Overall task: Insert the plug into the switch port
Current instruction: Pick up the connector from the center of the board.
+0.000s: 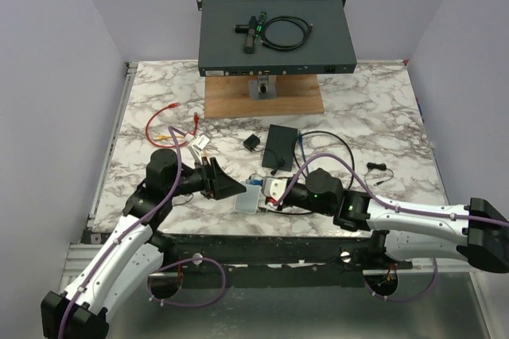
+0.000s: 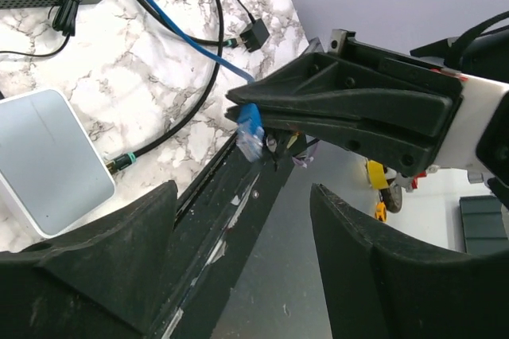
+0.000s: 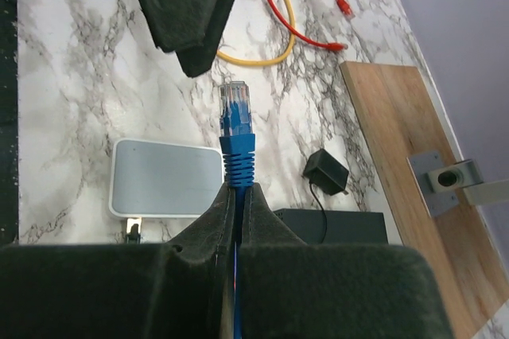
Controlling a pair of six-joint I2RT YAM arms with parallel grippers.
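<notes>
Eyes on the plug [image 3: 237, 112]: blue, with a ribbed boot and a clear tip, it is clamped at the boot between the closed fingers of the right gripper [image 3: 237, 192], with the tip jutting out past them. It is held over the near part of the marble table [image 1: 382, 116], well apart from the switch [image 1: 274, 33].

Only the top view takes in that switch. It is raised over a wooden board [image 1: 262, 96] at the far side, its port face is turned toward the arms, and a coiled black cable [image 1: 286, 34] is laid on its top.

From the left wrist the plug is caught side-on beneath the right gripper's black finger, and its blue cable [image 2: 175, 33] is seen trailing away across the marble. The left gripper [image 2: 242, 196] is pointed at it, fingers spread wide and touching nothing.

The right wrist view adds the ground below. A white box [image 3: 165, 176] is laid flat under the plug, and a black adapter [image 3: 326, 170] is set just beside a black box [image 1: 281, 146]. Farther out, a red cable [image 3: 306, 5] and a yellow cable [image 3: 254, 56] are curled together.
</notes>
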